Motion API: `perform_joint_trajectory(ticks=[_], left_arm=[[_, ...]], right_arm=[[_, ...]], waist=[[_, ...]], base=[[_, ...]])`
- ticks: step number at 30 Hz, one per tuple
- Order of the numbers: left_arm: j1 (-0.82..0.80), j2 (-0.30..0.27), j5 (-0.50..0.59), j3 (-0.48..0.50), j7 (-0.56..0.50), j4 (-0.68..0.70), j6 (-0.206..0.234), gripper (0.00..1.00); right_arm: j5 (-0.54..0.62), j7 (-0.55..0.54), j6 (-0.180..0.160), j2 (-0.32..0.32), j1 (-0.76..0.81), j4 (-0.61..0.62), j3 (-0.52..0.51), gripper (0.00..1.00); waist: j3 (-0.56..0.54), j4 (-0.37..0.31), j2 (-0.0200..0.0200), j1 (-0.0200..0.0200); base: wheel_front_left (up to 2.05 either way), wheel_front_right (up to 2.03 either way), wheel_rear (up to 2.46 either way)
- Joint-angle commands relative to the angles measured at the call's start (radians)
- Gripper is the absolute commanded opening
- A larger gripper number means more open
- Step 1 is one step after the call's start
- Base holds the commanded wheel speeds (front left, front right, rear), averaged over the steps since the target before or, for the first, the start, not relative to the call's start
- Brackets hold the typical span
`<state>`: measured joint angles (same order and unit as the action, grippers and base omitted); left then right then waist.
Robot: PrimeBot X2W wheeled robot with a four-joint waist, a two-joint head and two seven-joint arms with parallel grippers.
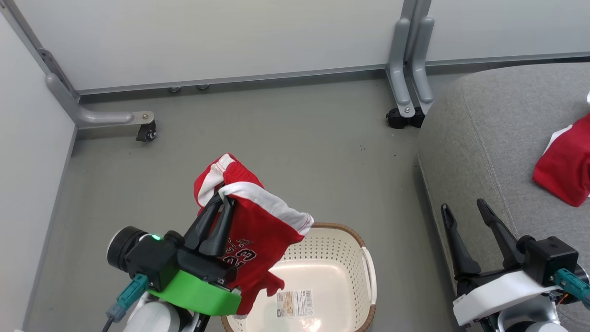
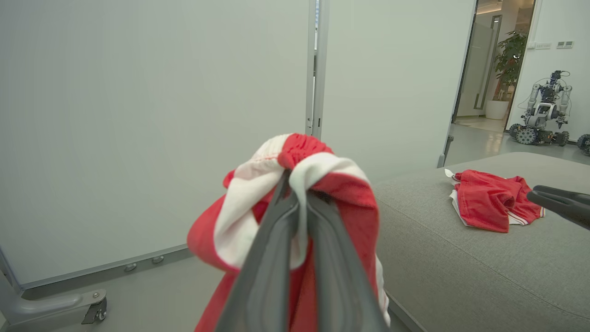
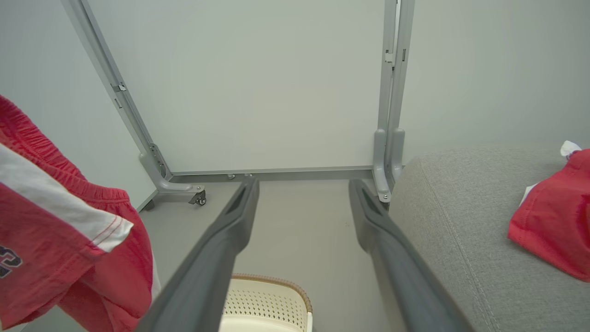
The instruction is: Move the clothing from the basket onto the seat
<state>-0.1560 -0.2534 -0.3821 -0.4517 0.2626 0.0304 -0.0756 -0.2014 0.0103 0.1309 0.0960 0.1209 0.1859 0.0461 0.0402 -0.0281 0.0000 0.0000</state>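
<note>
My left gripper (image 1: 224, 197) is shut on the red white-trimmed jersey (image 1: 260, 226) numbered 23, which hangs in the air above the left side of the cream basket (image 1: 341, 249). The left wrist view shows the bunched jersey (image 2: 258, 203) pinched at my left gripper (image 2: 297, 184). A second red garment (image 1: 564, 168) lies on the grey seat (image 1: 488, 138) at the right. My right gripper (image 1: 463, 206) stands open at the seat's near left edge with nothing between its fingers. Its fingers (image 3: 226, 230) spread wide in the right wrist view, with the jersey (image 3: 55, 221) at the left.
The basket's inside shows a sticker (image 1: 295, 303) on its bottom. White partition panels on castered metal feet (image 1: 146, 131) (image 1: 405, 115) close off the back and left. Grey floor (image 1: 276, 138) lies between basket and panels. Another robot (image 2: 544, 110) stands far off through a doorway.
</note>
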Motion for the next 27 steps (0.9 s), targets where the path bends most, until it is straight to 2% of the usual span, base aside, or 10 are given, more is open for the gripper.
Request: perform_joint_trajectory(ticks=[1, 7, 12, 16, 21, 27], left_arm=[[-0.006, -0.007, -0.006, 0.001, 0.001, 0.001, 0.003, 0.0], [-0.011, -0.008, -0.008, -0.003, 0.001, 0.001, 0.005, 0.0], [-0.024, -0.01, -0.005, -0.008, 0.0, 0.008, 0.005, 0.0], [-0.043, -0.008, -0.002, -0.015, -0.001, 0.006, -0.002, 0.0], [-0.072, 0.0, 0.002, -0.027, 0.0, -0.001, -0.011, 0.0], [-0.096, 0.01, 0.005, -0.042, 0.002, -0.009, -0.019, 0.0]], right_arm=[[-0.01, -0.001, 0.0, 0.0, 0.008, 0.004, 0.003, 1.0], [-0.021, -0.006, 0.0, 0.011, -0.005, -0.007, 0.02, 1.0], [-0.057, -0.026, 0.0, 0.067, -0.065, -0.029, 0.093, 1.0], [-0.115, -0.058, 0.0, 0.144, -0.164, -0.073, 0.227, 1.0], [-0.224, -0.087, 0.0, 0.23, -0.336, -0.136, 0.458, 1.0], [-0.335, -0.083, 0.0, 0.29, -0.552, -0.218, 0.711, 1.0]], waist=[[0.0, 0.0, 0.0, 0.0], [0.002, 0.0, 0.0, 0.0], [0.015, 0.0, 0.0, 0.0], [0.032, 0.009, 0.0, 0.0], [0.057, 0.033, 0.0, 0.0], [0.079, 0.064, 0.0, 0.0]], base=[[0.0, 0.0, 0.0], [0.0, 0.0, 0.0], [0.0, 0.0, 0.0], [0.0, 0.0, 0.0], [0.0, 0.0, 0.0], [0.0, 0.0, 0.0]])
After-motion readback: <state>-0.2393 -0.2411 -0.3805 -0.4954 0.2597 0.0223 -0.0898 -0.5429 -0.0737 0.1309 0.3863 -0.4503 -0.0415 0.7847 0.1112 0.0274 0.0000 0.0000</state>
